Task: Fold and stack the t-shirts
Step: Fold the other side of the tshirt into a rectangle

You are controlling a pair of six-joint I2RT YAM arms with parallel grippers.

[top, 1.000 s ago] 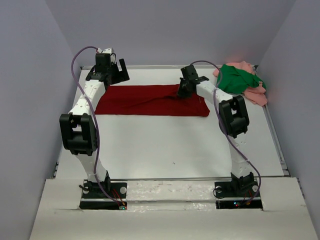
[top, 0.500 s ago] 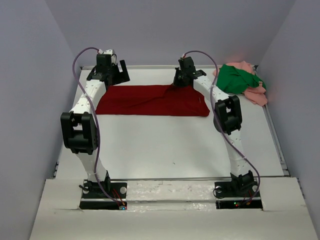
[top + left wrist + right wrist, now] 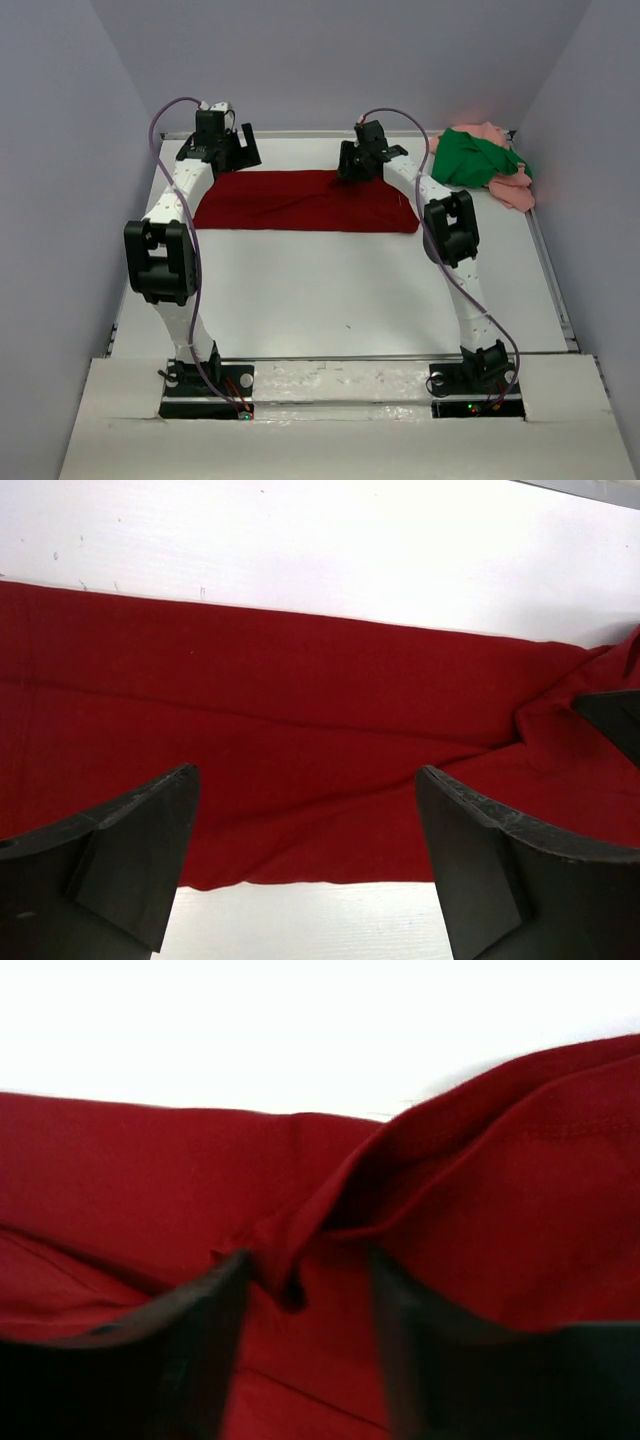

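Right gripper (image 3: pixel 308 1260) parted, red t-shirt (image 3: pixel 130 1160) ridge between

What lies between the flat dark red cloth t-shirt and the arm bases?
Bare white tabletop, crossed only by the left arm and right arm, in the top external view.

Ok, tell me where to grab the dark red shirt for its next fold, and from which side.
Probably pinch the dark red shirt at its right short end, coming in low from the right. It lies flat as a long band, so only an edge offers a lip.
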